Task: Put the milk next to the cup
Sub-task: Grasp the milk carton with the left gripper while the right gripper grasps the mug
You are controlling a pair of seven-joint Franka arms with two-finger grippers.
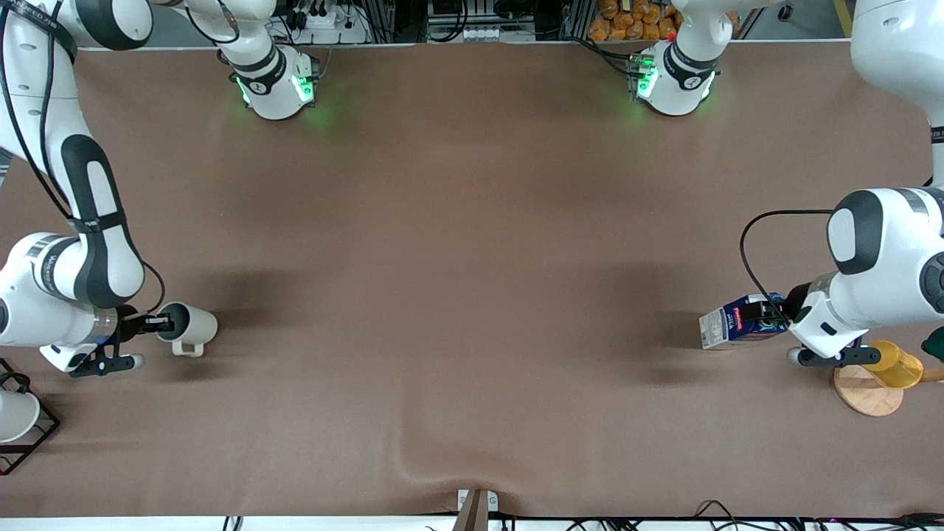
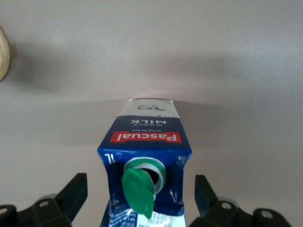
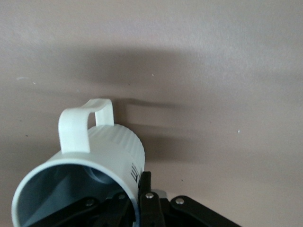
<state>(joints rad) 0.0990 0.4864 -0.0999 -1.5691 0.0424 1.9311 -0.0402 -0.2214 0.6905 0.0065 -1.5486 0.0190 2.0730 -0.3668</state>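
Observation:
The milk (image 1: 730,328) stands upright on the table toward the left arm's end: a dark blue and white carton (image 2: 147,142) with a red band, its green cap (image 2: 138,191) flipped open. My left gripper (image 1: 774,322) is at the carton's top end and open (image 2: 140,179); one finger (image 2: 71,194) stands on each side with a gap to the carton. The cup (image 1: 190,328), pale and ribbed, stands upright toward the right arm's end, handle (image 3: 80,125) sticking out. My right gripper (image 1: 158,323) is shut (image 3: 135,189) on the cup's (image 3: 109,151) rim, one finger inside and one outside.
A yellow cup (image 1: 896,365) on a round wooden base (image 1: 863,394) stands close beside my left hand. A white cup (image 1: 15,417) in a black wire rack (image 1: 40,435) sits at the table's corner near my right arm. A fold in the brown cloth (image 1: 413,461) rises by the front edge.

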